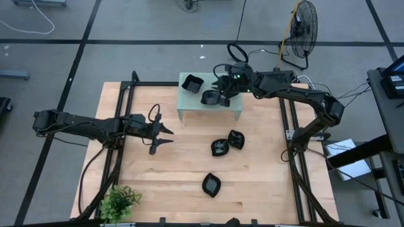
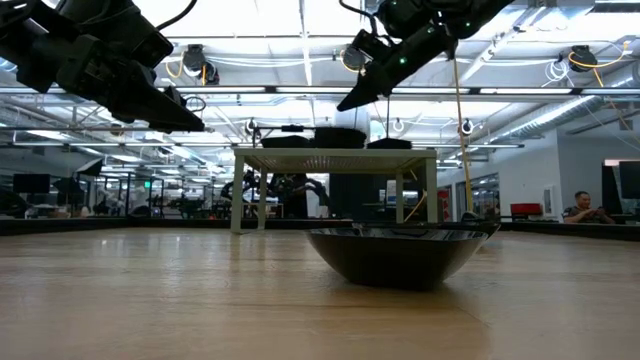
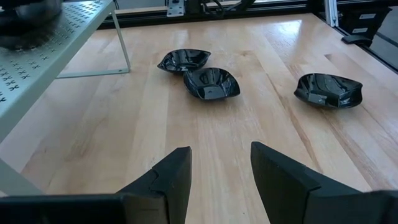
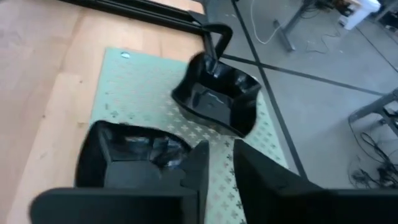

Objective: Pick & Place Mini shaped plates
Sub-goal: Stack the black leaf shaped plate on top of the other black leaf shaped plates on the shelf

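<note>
Small glossy black mini shaped plates stand on the pale green perforated stand (image 1: 189, 107) at the table's far side: one at its far left corner (image 1: 191, 82) (image 4: 217, 99), one nearer the middle (image 1: 210, 97) (image 4: 130, 155). Three more plates lie on the wooden table (image 1: 219, 147) (image 1: 236, 139) (image 1: 211, 184). My right gripper (image 4: 217, 163) hangs above the stand (image 2: 362, 95), slanting down, its fingers a little apart with nothing between them. My left gripper (image 1: 165, 136) (image 3: 221, 165) waits open over the table's left part, clear of everything.
A small green plant (image 1: 120, 200) stands at the table's near left corner. Black frame rails (image 1: 120, 94) run along the table's left, far and right sides. Two touching plates lie between the stand and the near plate (image 2: 400, 255).
</note>
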Controlling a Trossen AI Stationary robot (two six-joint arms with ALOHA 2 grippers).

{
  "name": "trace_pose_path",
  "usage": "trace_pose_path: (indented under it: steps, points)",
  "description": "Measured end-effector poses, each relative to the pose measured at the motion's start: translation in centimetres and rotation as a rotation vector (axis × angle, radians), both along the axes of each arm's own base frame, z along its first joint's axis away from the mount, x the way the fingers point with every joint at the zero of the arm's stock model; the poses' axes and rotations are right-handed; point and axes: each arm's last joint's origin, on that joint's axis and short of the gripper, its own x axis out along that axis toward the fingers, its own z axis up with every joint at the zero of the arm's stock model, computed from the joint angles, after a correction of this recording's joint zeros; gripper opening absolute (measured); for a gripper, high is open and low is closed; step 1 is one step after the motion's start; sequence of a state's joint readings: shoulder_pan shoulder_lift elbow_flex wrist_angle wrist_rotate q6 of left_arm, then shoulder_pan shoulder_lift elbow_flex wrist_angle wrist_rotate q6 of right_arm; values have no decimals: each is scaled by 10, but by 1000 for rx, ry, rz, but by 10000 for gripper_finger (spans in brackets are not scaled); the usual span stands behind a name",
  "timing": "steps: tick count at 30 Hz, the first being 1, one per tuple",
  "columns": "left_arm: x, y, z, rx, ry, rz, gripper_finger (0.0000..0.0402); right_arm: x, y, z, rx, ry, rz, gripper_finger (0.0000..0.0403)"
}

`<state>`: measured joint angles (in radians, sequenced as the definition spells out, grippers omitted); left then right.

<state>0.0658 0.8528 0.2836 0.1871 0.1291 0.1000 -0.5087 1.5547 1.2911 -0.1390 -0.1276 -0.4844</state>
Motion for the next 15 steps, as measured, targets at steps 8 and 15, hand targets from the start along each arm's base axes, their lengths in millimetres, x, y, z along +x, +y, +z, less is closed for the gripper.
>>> trace_pose_path:
  steps: [8, 15]
  points:
    - [0, 0, 0, 0, 3, 0, 170, 3, 21, 13, 83, -82, 5, 110]
    - [0, 0, 0, -6, 6, 2, 170, -3, 78, 22, 444, -63, -88, 127]
